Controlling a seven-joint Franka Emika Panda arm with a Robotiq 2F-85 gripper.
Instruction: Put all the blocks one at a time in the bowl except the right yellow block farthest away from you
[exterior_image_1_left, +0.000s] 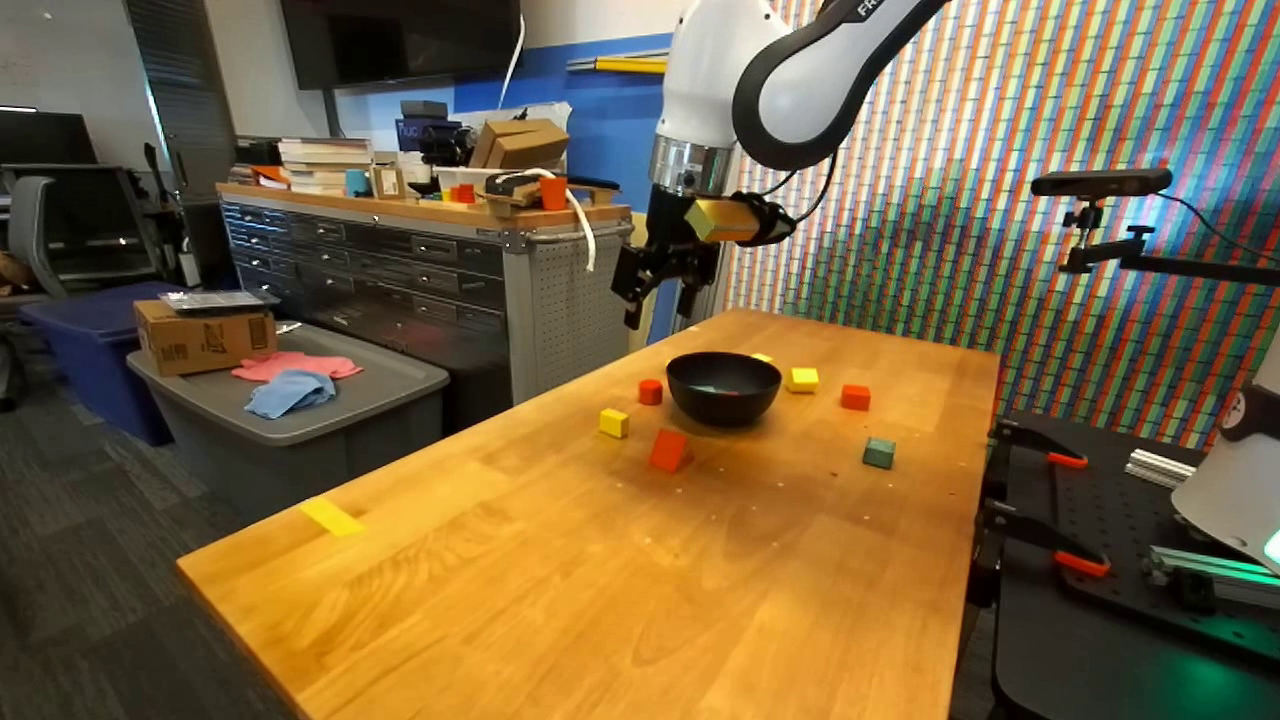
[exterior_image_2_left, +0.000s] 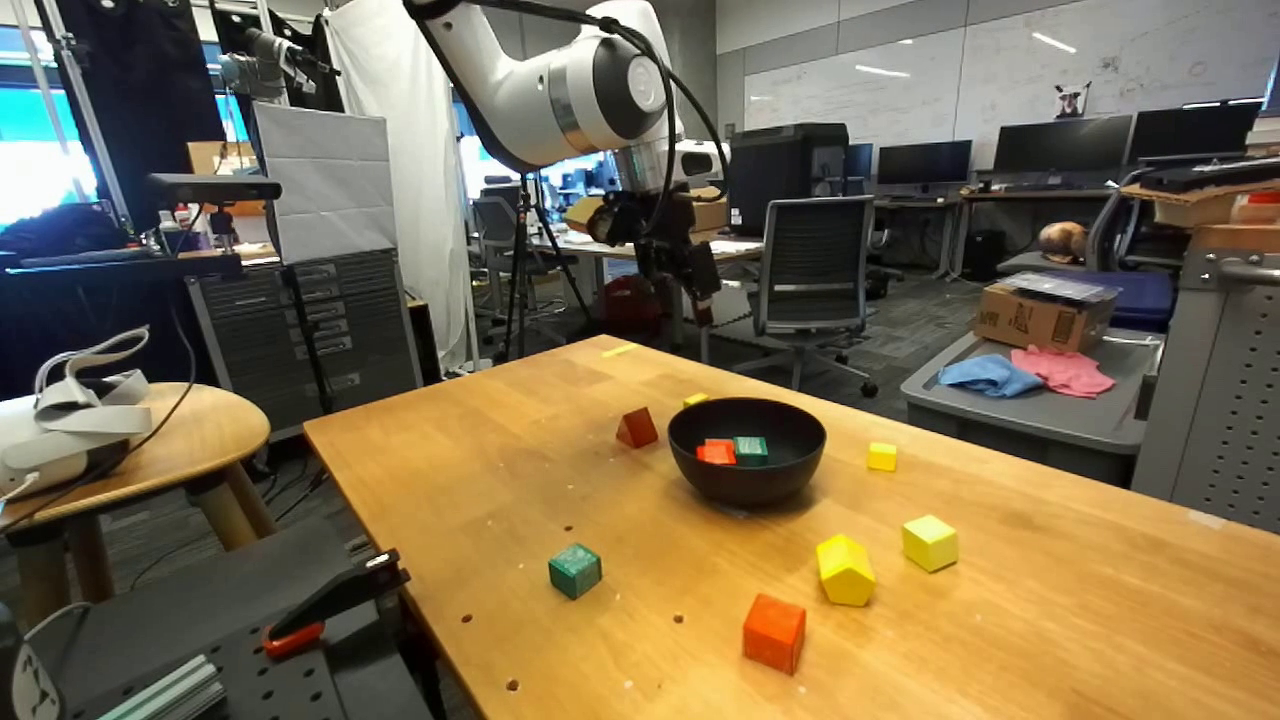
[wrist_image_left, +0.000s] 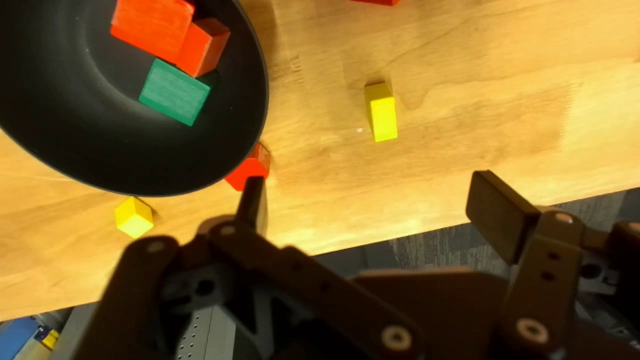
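Gripper (wrist_image_left: 369, 195) spread and empty, probably for the next pick; black bowl (exterior_image_2_left: 745, 485) sits among loose blocks (exterior_image_2_left: 575, 571), likely shortening carries.

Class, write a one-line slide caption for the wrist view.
Foreground, the open gripper; on the wooden table, a black bowl holding two red blocks and a green block, with two yellow blocks outside.

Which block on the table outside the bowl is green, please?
The green block nearest the clamps; the others there are red blocks or yellow blocks.
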